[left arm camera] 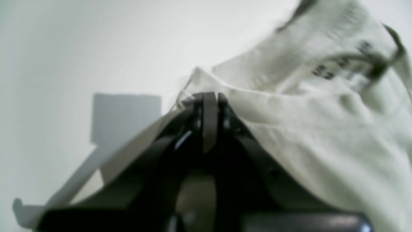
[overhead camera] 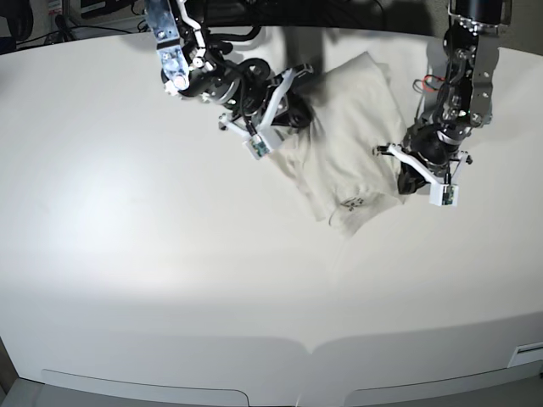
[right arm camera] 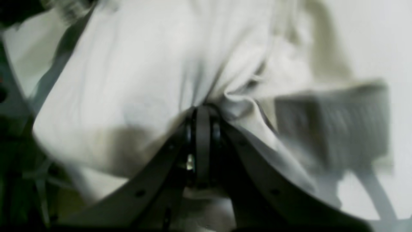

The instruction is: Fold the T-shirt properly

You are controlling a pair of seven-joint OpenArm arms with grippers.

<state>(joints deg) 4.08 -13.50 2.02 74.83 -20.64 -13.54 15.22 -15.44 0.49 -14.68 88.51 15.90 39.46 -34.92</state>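
A large, pale beige, soft and wrinkled short-sleeved cotton T-shirt [overhead camera: 348, 140] lies bunched on the far half of a wide, smooth white table [overhead camera: 170, 280], its cloth stretched between the two black robot arms. At the shirt's left side in the base view, the right gripper [overhead camera: 293, 114] is clenched on a gathered fold of the fabric; the right wrist camera shows its dark jaws pressed together with the cloth [right arm camera: 138, 74] puckering out from the tips [right arm camera: 202, 111] in radiating creases. At the shirt's opposite side, the left gripper [overhead camera: 409, 175] is likewise clamped on the cloth; the left wrist view shows its jaws closed together [left arm camera: 209, 96] on a thin edge of the shirt [left arm camera: 322, 129], which drapes away over one jaw. On the near part of the shirt, close to its lower edge in the base view, a small dark printed label mark [overhead camera: 352, 202] shows on the fabric; the left wrist camera catches the same dark lettering [left arm camera: 341, 66], blurred, beside a curved seam. The shirt's near corner hangs toward the middle of the table, while its far corner reaches toward the table's back edge, between the two arms.
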